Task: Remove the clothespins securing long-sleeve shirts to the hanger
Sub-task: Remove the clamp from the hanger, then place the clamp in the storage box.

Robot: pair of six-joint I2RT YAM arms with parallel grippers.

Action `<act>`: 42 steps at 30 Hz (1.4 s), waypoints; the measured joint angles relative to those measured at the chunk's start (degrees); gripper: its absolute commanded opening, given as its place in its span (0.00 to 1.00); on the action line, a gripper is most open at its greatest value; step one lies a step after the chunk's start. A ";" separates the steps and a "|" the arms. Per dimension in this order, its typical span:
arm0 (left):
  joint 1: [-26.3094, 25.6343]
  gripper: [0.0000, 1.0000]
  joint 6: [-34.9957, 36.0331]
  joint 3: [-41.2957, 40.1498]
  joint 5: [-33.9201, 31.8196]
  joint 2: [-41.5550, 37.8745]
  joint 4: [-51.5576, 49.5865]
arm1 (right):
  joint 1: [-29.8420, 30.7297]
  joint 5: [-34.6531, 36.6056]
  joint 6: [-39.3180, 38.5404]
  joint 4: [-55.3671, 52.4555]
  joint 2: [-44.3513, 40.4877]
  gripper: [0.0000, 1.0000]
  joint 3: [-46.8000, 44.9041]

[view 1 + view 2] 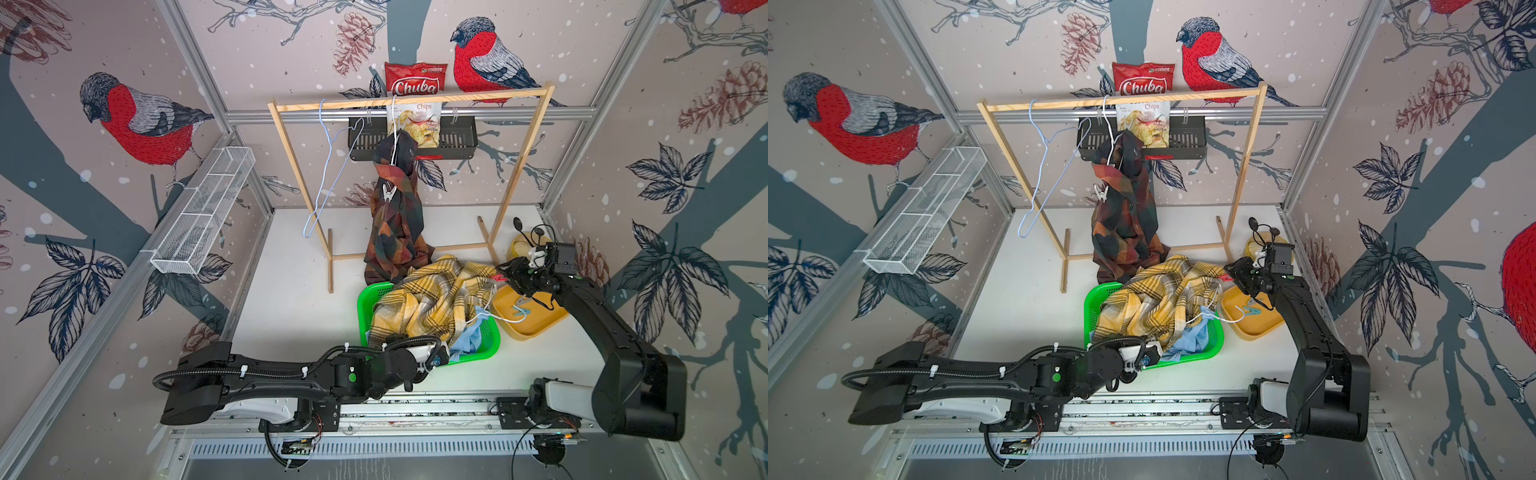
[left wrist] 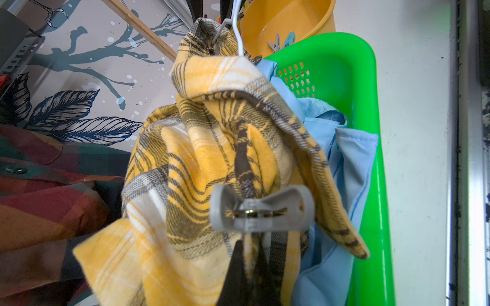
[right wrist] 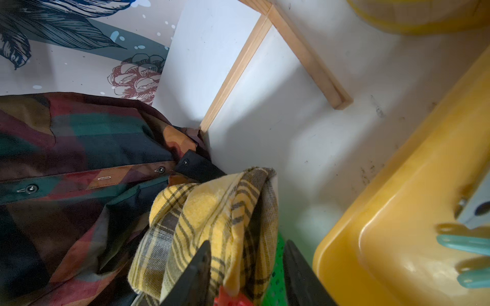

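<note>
So the left gripper (image 2: 249, 247) is clamped tight on a fold of the yellow plaid shirt (image 2: 212, 127), with a grey clothespin (image 2: 261, 209) pinched onto that cloth just past its tips. The right gripper (image 3: 248, 243) has its jaws partway apart, straddling another fold of the same shirt with a red clothespin (image 3: 229, 298) sitting between them. That shirt is heaped over a light blue shirt (image 2: 352, 159) in the green basket (image 1: 363, 301); teal clothespins (image 3: 464, 243) lie in the yellow tray (image 3: 384, 212) beside it. Further back the dark check shirt (image 1: 395, 224) hangs from the wooden rack (image 1: 530, 137), whitish clothespin (image 1: 388, 192) on it.
</note>
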 measured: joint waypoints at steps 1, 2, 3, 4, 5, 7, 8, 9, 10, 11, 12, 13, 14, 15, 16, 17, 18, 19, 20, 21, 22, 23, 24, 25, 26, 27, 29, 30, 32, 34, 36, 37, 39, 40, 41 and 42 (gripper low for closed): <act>-0.02 0.00 -0.02 0.00 -0.02 0.00 0.02 | 0.00 0.00 0.00 0.20 0.00 0.42 0.00; -0.07 0.00 -0.02 0.00 -0.04 0.07 0.04 | 0.02 -0.02 0.07 0.26 0.00 0.41 0.00; -0.09 0.00 -0.02 0.00 -0.04 0.17 0.09 | 0.09 -0.02 0.39 0.24 0.00 0.40 -0.02; -0.13 0.00 -0.02 0.00 -0.04 0.24 0.11 | 0.11 -0.02 0.42 0.24 0.00 0.39 -0.04; -0.15 0.00 -0.02 0.00 -0.04 0.28 0.13 | 0.17 -0.04 0.44 0.26 0.00 0.37 -0.07; -0.35 0.00 -0.07 0.00 -0.07 0.31 0.15 | 0.31 -0.04 0.66 0.26 0.00 0.35 -0.17; -0.42 0.00 -0.15 0.00 -0.07 0.31 0.15 | 0.35 -0.02 1.05 0.37 -0.04 0.33 -0.33; -0.46 0.00 -0.17 0.00 -0.07 0.33 0.15 | 0.37 -0.02 1.53 0.44 -0.11 0.32 -0.48; -0.48 0.00 -0.17 -0.02 -0.07 0.33 0.15 | 0.37 -0.02 1.55 0.44 -0.17 0.31 -0.61; -0.50 0.00 -0.17 -0.02 -0.07 0.39 0.15 | 0.37 -0.02 1.64 0.52 -0.22 0.30 -0.72; -0.50 0.00 -0.17 -0.02 -0.07 0.39 0.15 | 0.37 -0.02 1.66 0.59 -0.24 0.28 -0.79; -0.57 0.00 -0.20 -0.02 -0.09 0.42 0.15 | 0.37 -0.02 1.66 0.70 -0.28 0.26 -0.87; -0.57 0.00 -0.20 -0.02 -0.09 0.44 0.15 | 0.37 -0.02 1.86 0.68 -0.33 0.25 -0.92; -0.61 0.00 -0.20 -0.02 -0.09 0.52 0.15 | 0.37 -0.02 1.88 0.72 -0.44 0.24 -0.98; -0.61 0.00 -0.20 -0.02 -0.07 0.57 0.11 | 0.37 -0.02 1.90 0.74 -0.55 0.22 -1.01; -0.63 0.00 -0.20 -0.02 -0.07 0.59 0.11 | 0.37 0.00 1.90 0.83 -0.63 0.20 -1.01; -0.66 0.00 -0.24 -0.02 -0.11 0.59 0.13 | 0.37 0.04 1.97 0.96 -0.74 0.18 -1.03; -0.66 0.00 -0.28 -0.02 -0.11 0.61 0.13 | 0.37 0.22 2.08 1.07 -0.79 0.17 -1.03; -0.66 0.00 -0.42 -0.02 -0.09 0.63 0.13 | 0.37 0.22 2.08 1.09 -0.79 0.16 -1.03; -0.66 0.00 -0.42 -0.02 -0.11 0.68 0.13 | 0.37 0.37 2.08 1.07 -0.81 0.15 -1.03; -0.66 0.00 -0.42 0.00 -0.15 0.79 0.13 | 0.39 0.42 2.10 1.09 -0.83 0.14 -1.03; -0.68 0.00 -0.44 0.00 -0.24 0.94 0.11 | 0.37 0.46 2.10 1.09 -0.87 0.13 -1.03; -0.72 0.00 -0.46 0.02 -0.31 1.14 0.11 | 0.37 0.74 2.10 1.07 -0.87 0.13 -1.01; -0.72 0.00 -0.46 0.04 -0.39 1.29 0.09 | 0.26 1.07 2.10 1.03 -0.92 0.13 -0.98; -0.74 0.00 -0.46 0.09 -0.48 1.38 0.00 | 0.02 1.27 2.08 0.85 -1.25 0.13 -0.98; -0.74 0.00 -0.50 0.11 -0.55 1.40 -0.04 | -0.37 1.25 2.05 0.55 -1.81 0.13 -0.96; -0.74 0.00 -0.61 0.15 -0.70 1.46 -0.02 | -1.70 1.62 2.01 0.31 -3.02 0.13 -0.57; -0.74 0.00 -0.63 0.20 -0.76 1.57 -0.04 | -2.56 1.70 1.95 0.31 -3.50 0.13 -0.39; -0.76 0.00 -0.92 0.33 -0.87 1.81 -0.07 | -4.17 1.92 1.81 0.20 -4.33 0.13 -0.33; -0.76 0.00 -1.18 0.61 -1.27 2.21 -0.07 | -6.29 2.14 1.60 0.15 -5.09 0.13 -0.28; -0.79 0.00 -1.57 1.27 -1.64 3.02 -0.28 | -8.76 2.40 1.42 0.24 -5.60 0.13 -0.63; -0.79 0.00 -1.90 1.90 -1.77 3.56 -0.79 | -9.94 2.51 1.42 0.31 -5.79 0.13 -1.11; -0.79 0.00 -2.34 3.21 -1.81 4.50 -1.40 | -11.89 3.30 1.42 0.42 -5.90 0.14 -2.49; -0.79 0.00 -2.62 3.80 -1.88 4.87 -1.60 | -12.37 3.98 1.42 0.48 -5.88 0.14 -3.28; -0.79 0.00 -3.02 4.33 -1.99 5.29 -1.70 | -12.46 4.33 1.44 0.63 -5.81 0.15 -3.91; -0.76 0.00 -3.10 4.87 -2.10 5.84 -1.81 | -12.66 4.66 1.44 1.11 -5.64 0.16 -4.76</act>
